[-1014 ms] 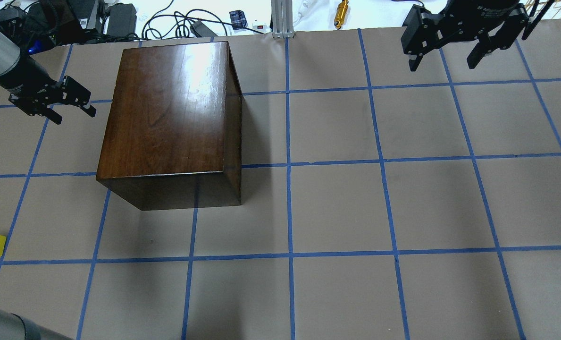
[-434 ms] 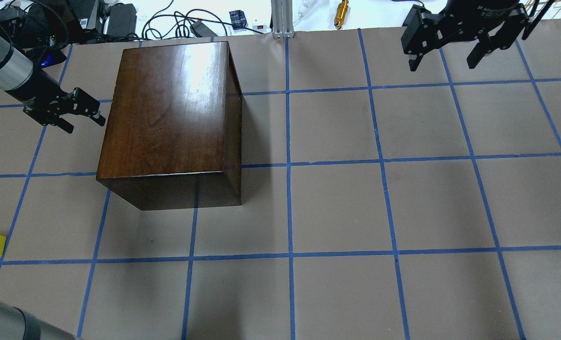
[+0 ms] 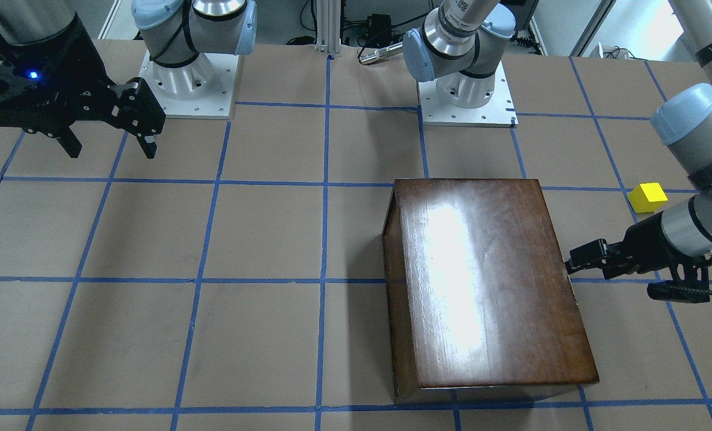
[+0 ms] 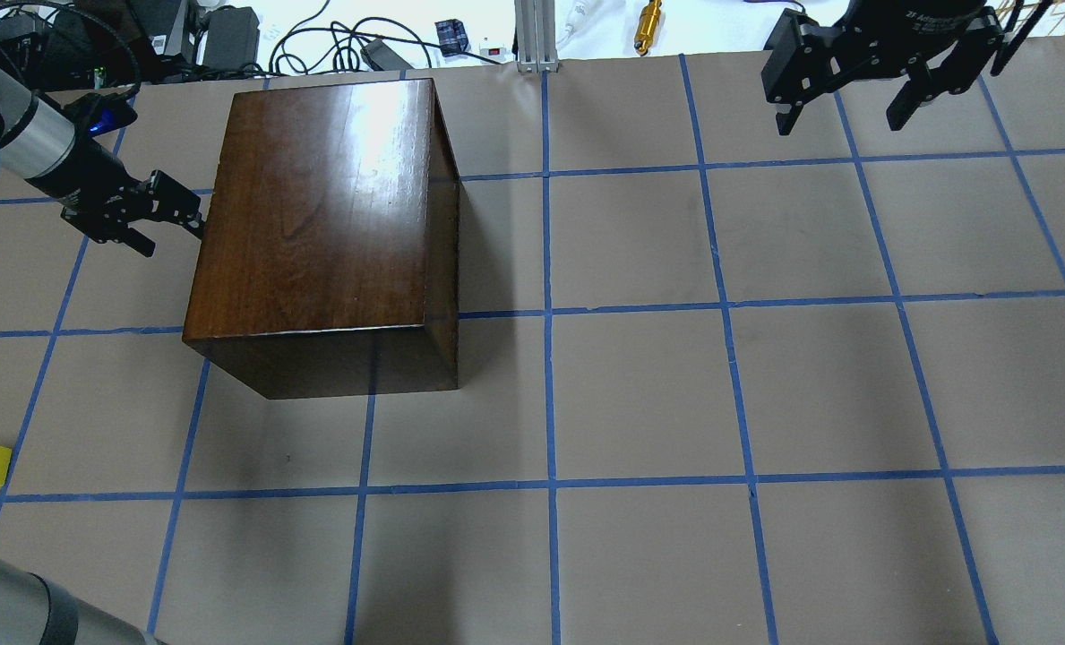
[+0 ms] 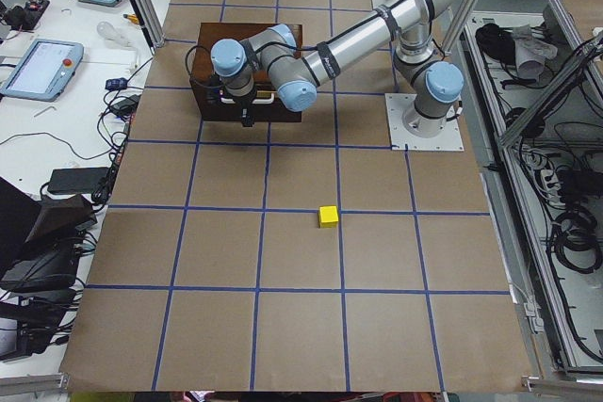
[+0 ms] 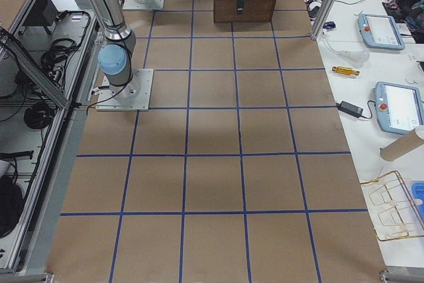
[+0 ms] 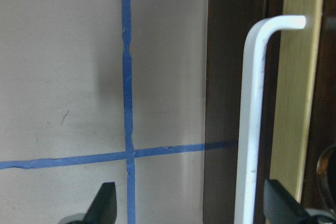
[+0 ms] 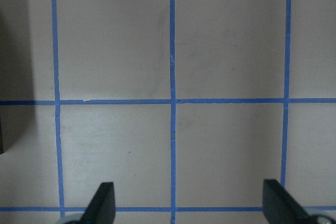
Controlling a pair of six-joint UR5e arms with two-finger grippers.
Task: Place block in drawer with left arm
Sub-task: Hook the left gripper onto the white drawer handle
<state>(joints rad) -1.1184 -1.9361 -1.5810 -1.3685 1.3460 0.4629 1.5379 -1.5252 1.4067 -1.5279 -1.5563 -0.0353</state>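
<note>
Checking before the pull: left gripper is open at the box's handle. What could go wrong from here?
1. The handle sits off-centre in the open left gripper, close to one finger; closing may catch it skewed or slip off.
2. The box stands on the table with no clamp in view; pulling might drag it rather than open the drawer.
3. The block lies on the left arm's side of the table, and the arm could sweep it.

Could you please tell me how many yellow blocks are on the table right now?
1. The yellow block sits on the table on the robot's left side, apart from the wooden box. Any inside the box would be hidden.
</note>
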